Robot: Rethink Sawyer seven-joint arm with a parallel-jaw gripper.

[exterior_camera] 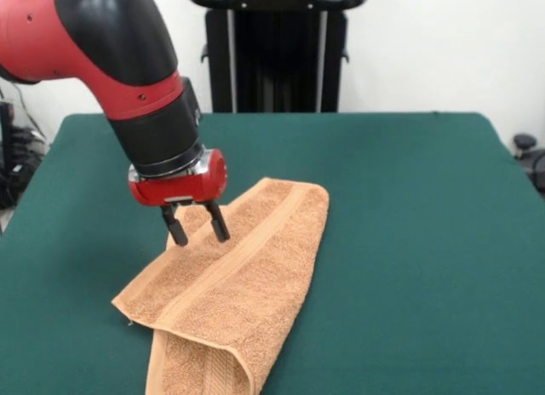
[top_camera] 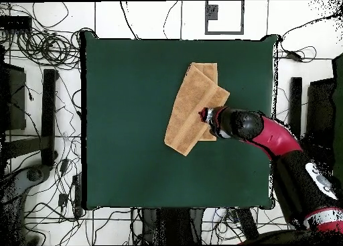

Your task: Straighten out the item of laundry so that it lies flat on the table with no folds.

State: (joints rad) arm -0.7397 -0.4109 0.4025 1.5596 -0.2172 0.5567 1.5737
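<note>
The arm (exterior_camera: 102, 46) enters the front view from the upper left, bends at a black joint, and points its red wrist housing steeply downward and slightly to the right of that view. In the overhead view the arm reaches from the lower right corner diagonally across the desk (top_camera: 134, 123), ending over the towel's right side.

The gripper (exterior_camera: 197, 226) shows two black fingers (exterior_camera: 175, 227). They are spread, with a visible gap between them and nothing held. The tips sit at the towel's upper left edge in the front view; whether they touch the cloth cannot be told.

Count: one towel (exterior_camera: 230, 284), one arm, one gripper, two fingers, one desk.

The towel lies on the green desk, near the middle in the overhead view, and runs diagonally. It is not flat: in the front view one layer is folded over another, with the upper layer's woven band running lengthwise and a second layer showing below it at the picture's bottom edge. In the overhead view a second corner projects beside the upper end.
</note>
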